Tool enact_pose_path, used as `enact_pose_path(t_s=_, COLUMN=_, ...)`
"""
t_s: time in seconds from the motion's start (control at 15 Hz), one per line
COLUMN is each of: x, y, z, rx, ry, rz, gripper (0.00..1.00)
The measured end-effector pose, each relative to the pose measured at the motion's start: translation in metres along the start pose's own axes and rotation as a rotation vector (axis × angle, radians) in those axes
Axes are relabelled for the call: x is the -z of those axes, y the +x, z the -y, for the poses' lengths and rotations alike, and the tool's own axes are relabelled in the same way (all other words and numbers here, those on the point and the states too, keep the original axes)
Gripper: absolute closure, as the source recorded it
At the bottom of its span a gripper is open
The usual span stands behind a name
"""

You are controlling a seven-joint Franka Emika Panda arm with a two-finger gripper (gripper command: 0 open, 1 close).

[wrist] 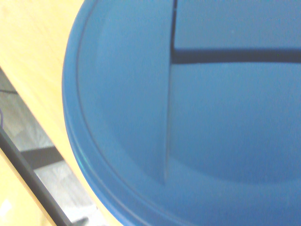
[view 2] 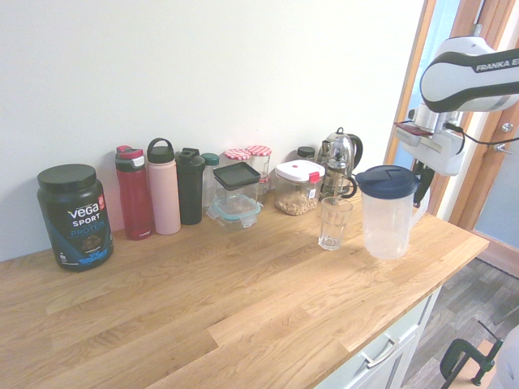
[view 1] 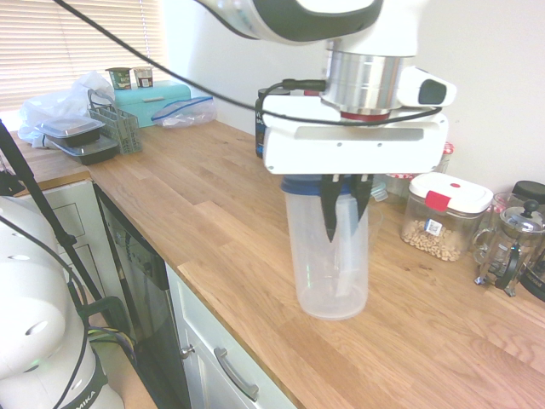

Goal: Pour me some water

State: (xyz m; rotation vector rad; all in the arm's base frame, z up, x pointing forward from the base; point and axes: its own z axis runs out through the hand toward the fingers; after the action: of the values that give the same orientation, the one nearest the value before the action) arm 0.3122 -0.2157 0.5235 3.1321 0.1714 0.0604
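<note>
In the first exterior view, the white gripper [view 1: 347, 223] points straight down at the clear plastic jug with a dark blue lid [view 1: 330, 273], which stands upright on the oak wooden bench [view 1: 213, 230] near its front edge. The black fingers [view 1: 330, 217] are apart with the jug's handle between them, their tips hanging in front of the jug's upper wall. Behind the jug stands a clear storage box with a white lid and red clip [view 1: 441, 217], and beside that a glass cafetière [view 1: 511, 247].

In the second exterior view, the gripper [view 2: 422, 185] hangs just beside the jug [view 2: 388, 212], on the side away from the empty clear drinking glass [view 2: 334, 223]. The glass stands upright near the jug, apart from it. Along the wall are a black protein tub [view 2: 73, 217], a red bottle [view 2: 135, 194], a pink bottle [view 2: 162, 188] and a black bottle [view 2: 190, 186].

In the wrist view, the jug's blue lid [wrist: 197, 122] fills most of the picture, blurred, with the bench [wrist: 33, 61] showing beside it.
</note>
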Motion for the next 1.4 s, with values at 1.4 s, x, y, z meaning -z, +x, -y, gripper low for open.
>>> enact_pose_path(t_s=1.4, x=-0.019, y=0.096, z=0.385, rx=-1.013, ry=0.232, rz=-0.274, gripper=1.00)
